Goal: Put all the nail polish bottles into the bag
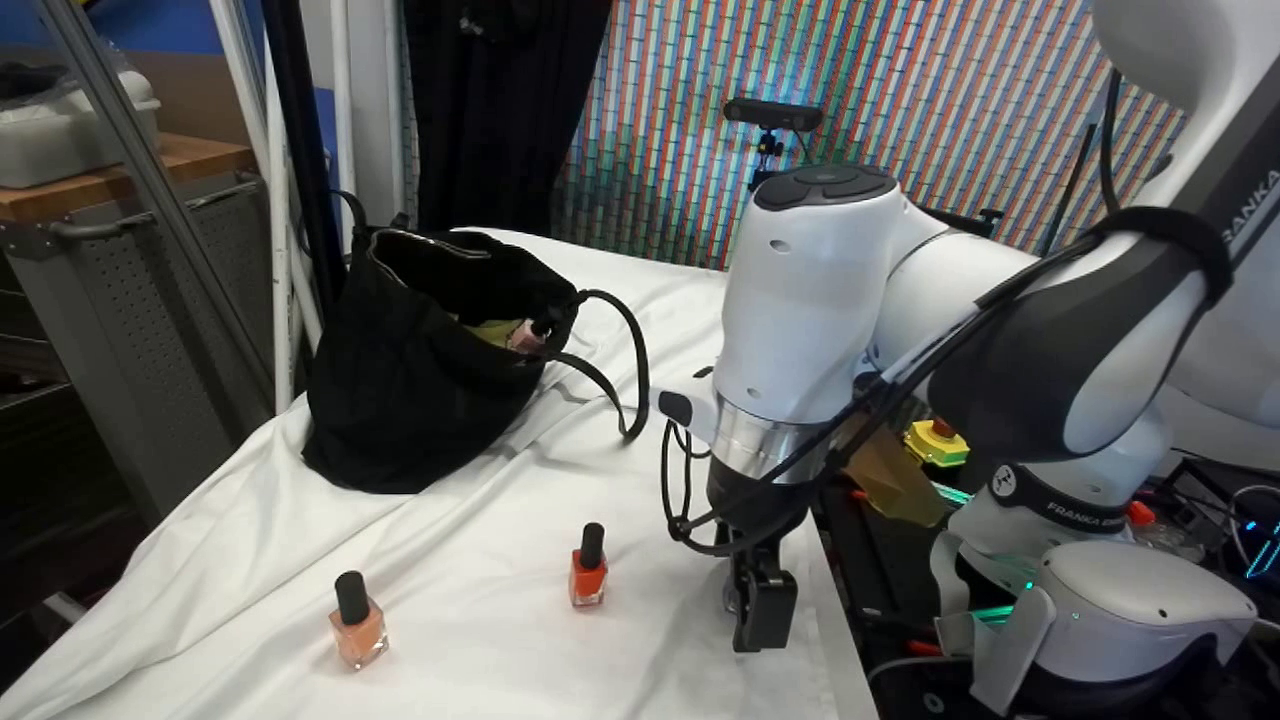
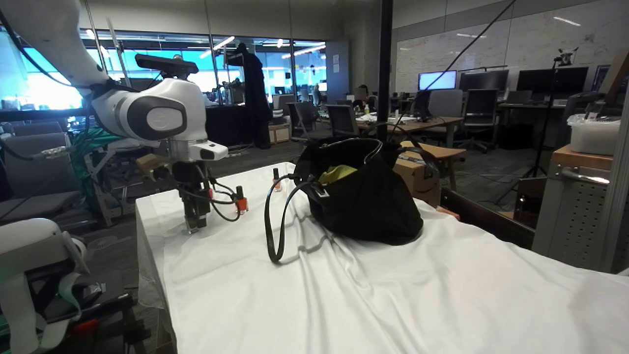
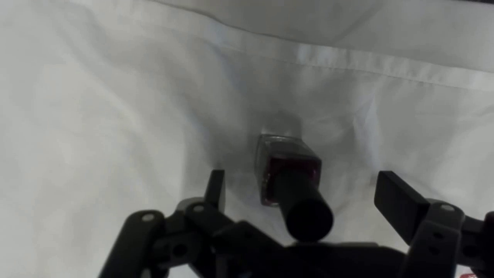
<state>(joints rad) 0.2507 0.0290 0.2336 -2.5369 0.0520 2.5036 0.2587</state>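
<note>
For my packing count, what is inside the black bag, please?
In the bag, a pale pink bottle and yellowish-green fabric show. The bag itself covers what lies deeper; other contents cannot be seen.

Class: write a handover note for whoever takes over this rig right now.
End effector: open, astride a black-capped dark red glass bottle, not gripping.
On the white cloth: a square peach glass bottle and a square orange-red glass bottle, both upright.
Done: a pale pink glass bottle shows inside the black fabric bag; deeper contents hidden.
Left: the three outside; a red patch beside the end effector may be another.
</note>
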